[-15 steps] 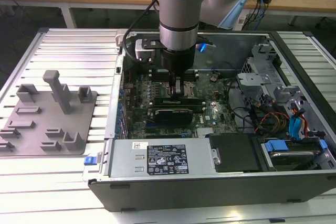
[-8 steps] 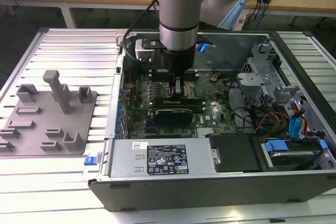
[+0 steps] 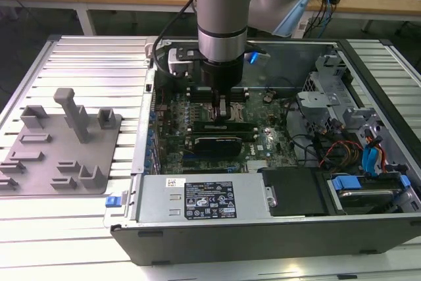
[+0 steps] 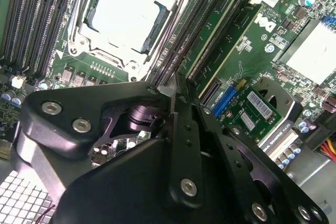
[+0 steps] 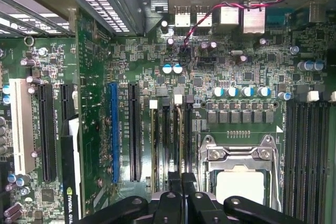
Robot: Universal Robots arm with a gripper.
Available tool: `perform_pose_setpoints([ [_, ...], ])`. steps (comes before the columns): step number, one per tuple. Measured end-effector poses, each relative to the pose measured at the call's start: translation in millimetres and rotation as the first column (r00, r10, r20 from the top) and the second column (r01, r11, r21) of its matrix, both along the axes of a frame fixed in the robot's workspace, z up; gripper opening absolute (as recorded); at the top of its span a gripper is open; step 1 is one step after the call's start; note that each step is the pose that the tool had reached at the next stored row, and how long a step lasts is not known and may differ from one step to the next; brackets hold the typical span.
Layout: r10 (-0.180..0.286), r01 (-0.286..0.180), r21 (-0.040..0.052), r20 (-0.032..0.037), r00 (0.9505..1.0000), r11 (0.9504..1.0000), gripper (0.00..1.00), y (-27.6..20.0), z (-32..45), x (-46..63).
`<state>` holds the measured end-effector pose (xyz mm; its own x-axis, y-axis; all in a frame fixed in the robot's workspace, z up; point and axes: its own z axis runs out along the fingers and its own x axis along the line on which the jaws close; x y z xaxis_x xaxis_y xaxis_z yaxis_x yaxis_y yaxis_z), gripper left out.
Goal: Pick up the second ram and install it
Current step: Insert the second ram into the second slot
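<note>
Tool position: the gripper (image 3: 223,111) hangs straight down inside the open computer case (image 3: 197,245). In the exterior view it is at 12 o'clock from the power supply (image 3: 204,199) and at 3 o'clock from the grey fixture plate (image 3: 39,162).

Tool state: in both wrist views the gripper (image 5: 181,178) (image 4: 176,103) has its fingers drawn close together, with only a thin sliver between them. From where I stand they appear to pinch the top edge of the second ram (image 5: 178,135). Whether they are clamping it or only bearing down on it is a judgement.

Location of part: the second ram stands on edge in the bank of memory slots (image 5: 167,140), just beside the processor socket (image 5: 239,177). It is directly beneath the fingertips and touches them.

Governing relation: the stick's long axis follows the slot line, running 9 o'clock to 3 o'clock in the exterior view. The finger faces lie flat along that axis. The tool is therefore directly above the part, not beside it, and I judge any seating load to act straight down.
</note>
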<state>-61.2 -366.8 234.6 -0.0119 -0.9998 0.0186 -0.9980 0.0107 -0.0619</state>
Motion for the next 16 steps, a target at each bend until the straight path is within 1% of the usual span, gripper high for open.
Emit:
perform_pose_setpoints([
  [5,0.000,0.000,0.0001,0.0005,1.0000,1.0000,0.09,0.0,0.3,-0.6],
  [7,0.000,0.000,0.0001,0.0005,1.0000,1.0000,0.09,0.0,3.7,-0.6],
  [13,0.000,0.000,0.0003,0.0007,1.0000,1.0000,0.09,0.1,6.1,-0.6],
  [14,0.000,0.000,0.0003,0.0017,1.0000,1.0000,0.09,0.0,6.1,-0.6],
  [15,0.000,0.000,-0.0001,0.0137,0.9999,1.0000,0.09,0.0,6.0,-0.7],
  [16,0.000,0.000,0.0001,0.0281,0.9996,1.0000,0.09,0.0,5.8,-1.0],
])
